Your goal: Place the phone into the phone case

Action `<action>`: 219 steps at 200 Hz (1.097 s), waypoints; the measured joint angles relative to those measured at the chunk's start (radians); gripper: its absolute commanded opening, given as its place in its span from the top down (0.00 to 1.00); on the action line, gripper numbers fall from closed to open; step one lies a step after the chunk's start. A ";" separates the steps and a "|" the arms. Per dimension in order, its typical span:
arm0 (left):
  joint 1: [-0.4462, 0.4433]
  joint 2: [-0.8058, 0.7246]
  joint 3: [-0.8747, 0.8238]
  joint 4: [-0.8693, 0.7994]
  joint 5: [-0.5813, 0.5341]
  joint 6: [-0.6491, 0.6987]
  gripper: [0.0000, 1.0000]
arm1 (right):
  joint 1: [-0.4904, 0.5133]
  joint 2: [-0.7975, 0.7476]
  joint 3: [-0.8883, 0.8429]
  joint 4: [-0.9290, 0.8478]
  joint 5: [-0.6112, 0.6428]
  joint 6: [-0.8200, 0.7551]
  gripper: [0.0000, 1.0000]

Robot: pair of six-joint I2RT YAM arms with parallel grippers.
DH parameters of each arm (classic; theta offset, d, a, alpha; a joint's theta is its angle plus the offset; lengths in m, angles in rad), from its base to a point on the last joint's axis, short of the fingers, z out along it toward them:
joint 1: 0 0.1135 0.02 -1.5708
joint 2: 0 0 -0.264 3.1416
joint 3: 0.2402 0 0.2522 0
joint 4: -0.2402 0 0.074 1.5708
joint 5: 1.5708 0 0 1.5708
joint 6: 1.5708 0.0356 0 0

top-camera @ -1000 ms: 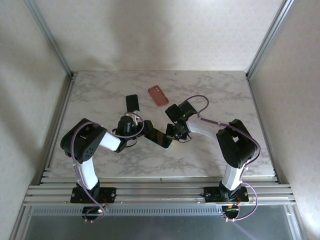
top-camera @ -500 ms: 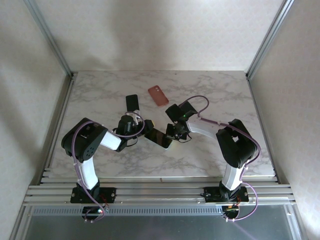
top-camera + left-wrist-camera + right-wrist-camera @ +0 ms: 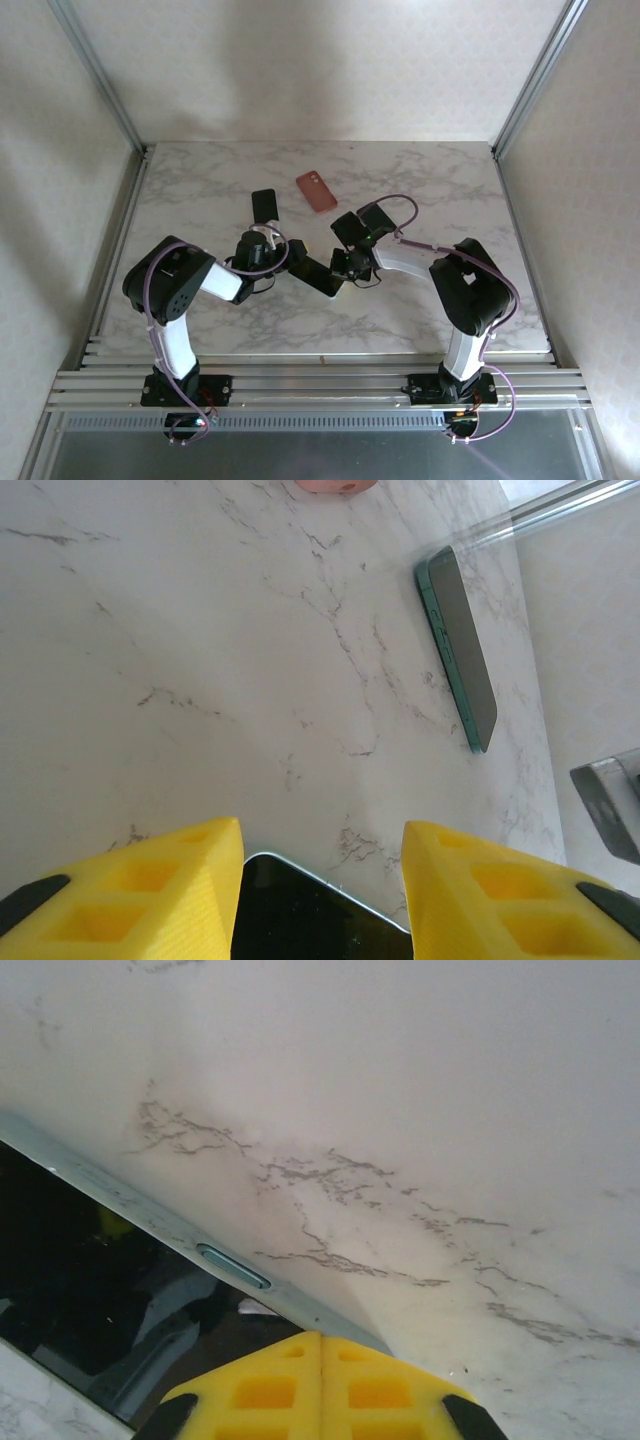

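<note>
The phone (image 3: 316,277), dark-screened with a pale metal edge, lies on the marble table between my two grippers. My left gripper (image 3: 283,262) is part open at its left end. In the left wrist view the black screen (image 3: 310,915) sits between the yellow fingers (image 3: 150,890). My right gripper (image 3: 342,266) is shut, and its joined yellow tips (image 3: 322,1360) rest over the phone's side edge (image 3: 232,1266) by a button. The pink phone case (image 3: 316,191) lies farther back, apart from both grippers, with its edge (image 3: 325,484) at the top of the left wrist view.
A second dark phone with a teal edge (image 3: 264,207) (image 3: 458,645) lies left of the pink case. Aluminium frame posts (image 3: 100,75) rise at the table's back corners, and a rail (image 3: 320,378) runs along the near edge.
My right gripper has edged slightly left against the phone, and the phone's right end has shifted a little. The left arm has stayed put.
</note>
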 measured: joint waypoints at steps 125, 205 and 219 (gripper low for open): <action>0.030 -0.221 -0.092 -0.165 -0.058 0.039 0.55 | 0.006 -0.056 -0.041 0.063 -0.012 0.047 0.97; -0.004 -0.352 -0.234 -0.233 -0.072 0.039 0.55 | 0.031 -0.214 -0.109 0.055 -0.055 0.040 0.84; -0.016 -0.352 -0.246 -0.233 -0.071 0.029 0.55 | 0.031 -0.221 -0.141 0.063 -0.064 0.037 0.85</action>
